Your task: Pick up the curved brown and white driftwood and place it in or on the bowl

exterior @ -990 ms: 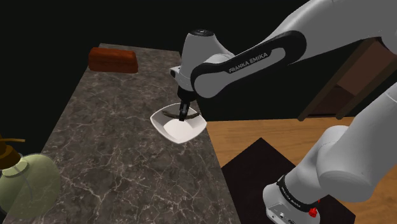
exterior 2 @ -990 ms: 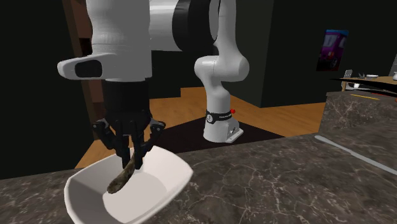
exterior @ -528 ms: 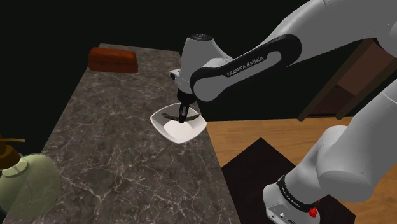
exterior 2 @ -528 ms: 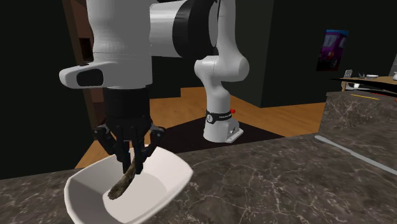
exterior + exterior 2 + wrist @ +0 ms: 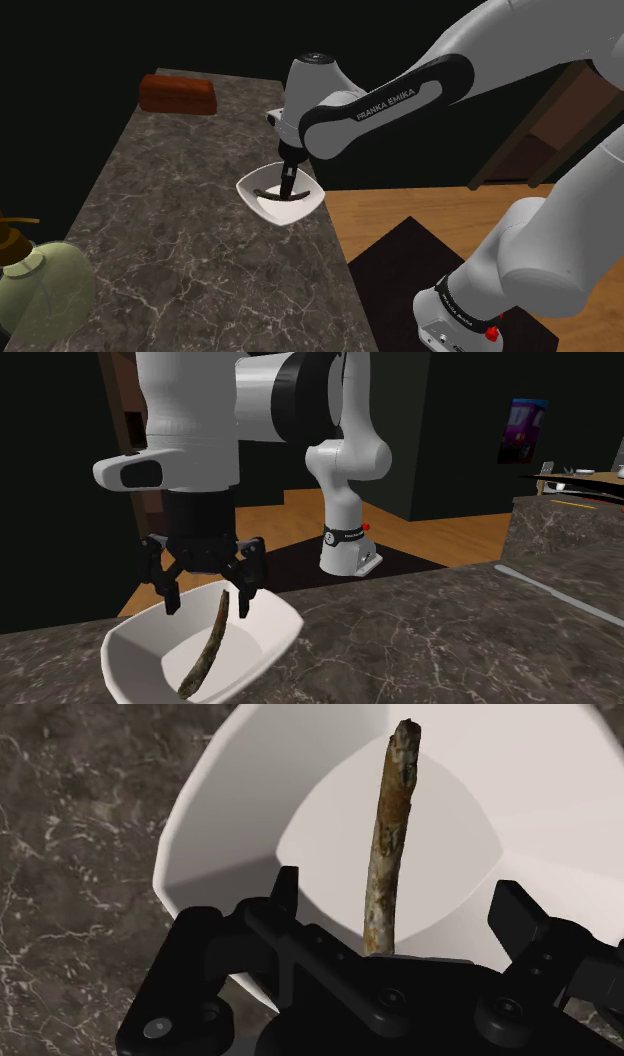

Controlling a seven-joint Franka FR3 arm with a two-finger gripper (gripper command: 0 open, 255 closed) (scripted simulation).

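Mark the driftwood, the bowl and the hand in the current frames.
driftwood [image 5: 390, 834], wrist view, about halfway along its length.
bowl [image 5: 255, 632], second exterior view, bare white inner wall.
hand [image 5: 207, 609], second exterior view, midway between its open fingertips.

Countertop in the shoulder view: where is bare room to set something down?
The counter is bare between the reddish block at its far end, the white bowl and the pale green vessel at the near corner. Crowded: the bowl, holding driftwood under the open gripper.
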